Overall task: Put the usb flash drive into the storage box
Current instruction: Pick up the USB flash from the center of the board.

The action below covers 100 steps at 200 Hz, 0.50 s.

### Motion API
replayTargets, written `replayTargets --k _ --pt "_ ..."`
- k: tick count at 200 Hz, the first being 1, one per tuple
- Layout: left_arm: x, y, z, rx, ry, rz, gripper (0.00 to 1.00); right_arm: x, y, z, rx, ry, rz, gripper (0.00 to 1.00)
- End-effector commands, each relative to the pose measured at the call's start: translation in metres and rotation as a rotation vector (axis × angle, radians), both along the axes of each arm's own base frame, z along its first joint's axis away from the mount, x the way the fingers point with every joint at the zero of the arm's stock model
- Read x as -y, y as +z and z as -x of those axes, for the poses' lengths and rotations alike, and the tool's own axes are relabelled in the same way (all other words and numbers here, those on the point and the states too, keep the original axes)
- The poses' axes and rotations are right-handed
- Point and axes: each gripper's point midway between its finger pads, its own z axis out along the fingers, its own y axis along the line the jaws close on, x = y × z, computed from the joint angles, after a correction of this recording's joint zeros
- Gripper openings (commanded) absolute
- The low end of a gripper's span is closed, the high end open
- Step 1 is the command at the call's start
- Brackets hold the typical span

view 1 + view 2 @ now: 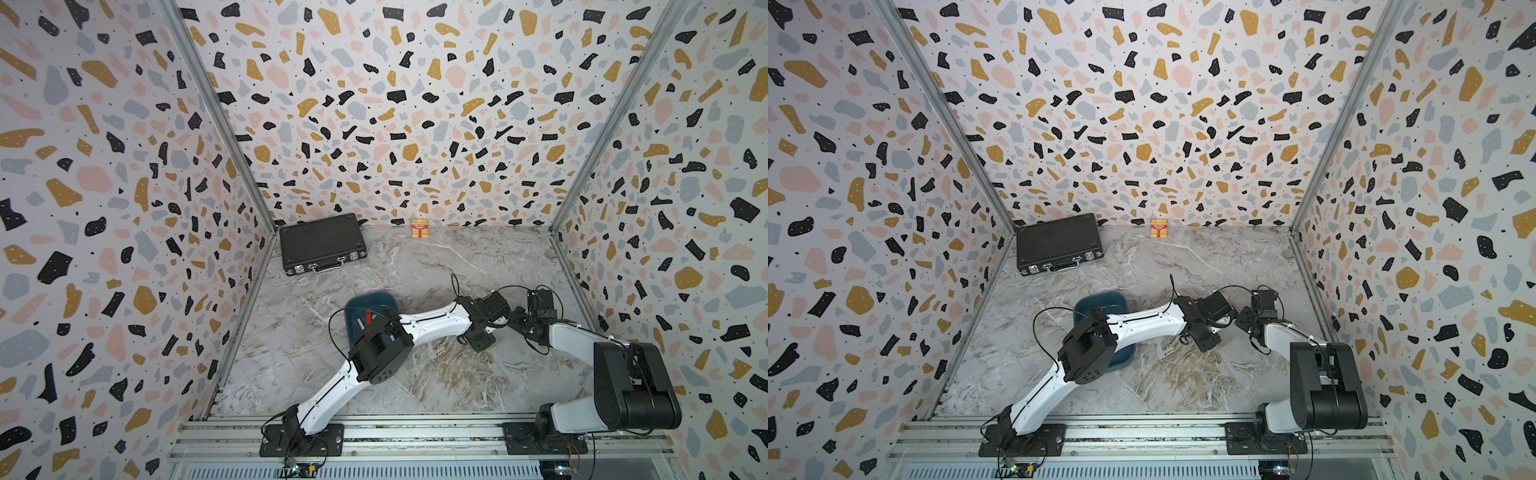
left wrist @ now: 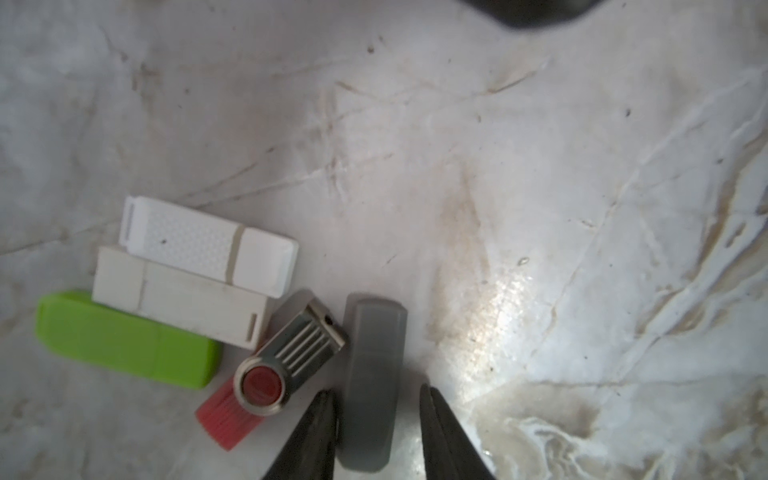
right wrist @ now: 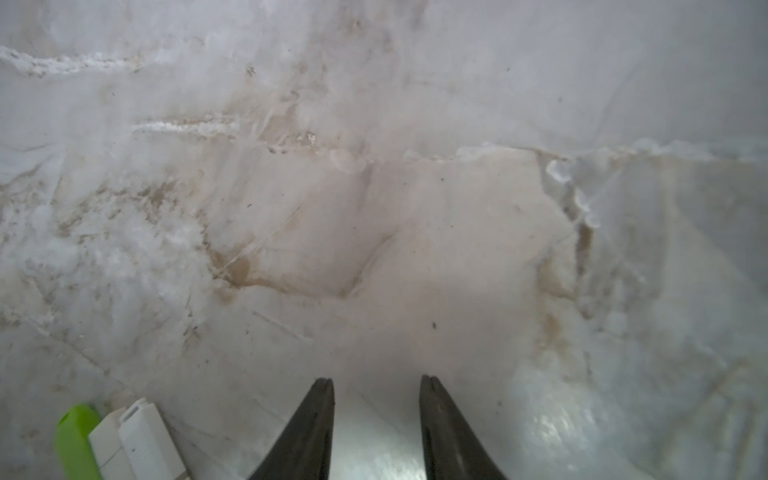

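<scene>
Left wrist view: left end effector (image 2: 376, 390) part-open astride the grey usb flash drive (image 2: 376, 332), not yet clamped, its long axis running between the jaws, storage box (image 1: 353, 316) leftward.

We can read no text, number or brand anywhere. The small red-and-yellow cardboard carton (image 1: 420, 228), standing far back against the wall in both top views, bears a printed band too small for us to make out.

The grey usb flash drive (image 2: 376, 345) lies flat between the left gripper (image 2: 377, 390) tips. The blue storage box (image 1: 376, 300) sits open, to the left of that gripper.
</scene>
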Motion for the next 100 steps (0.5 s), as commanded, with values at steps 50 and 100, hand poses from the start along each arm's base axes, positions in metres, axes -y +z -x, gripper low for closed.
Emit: replayTargets --k 50,100 --pt "0.001 -0.033 0.025 -0.065 -0.055 -0.034 0.37 0.008 -0.012 0.013 -0.042 -0.069 -0.083 0.39" --pt "-0.014 -0.041 0.029 -0.07 -0.06 -0.084 0.24 0.007 -0.012 0.012 -0.036 -0.066 -0.087 0.39"
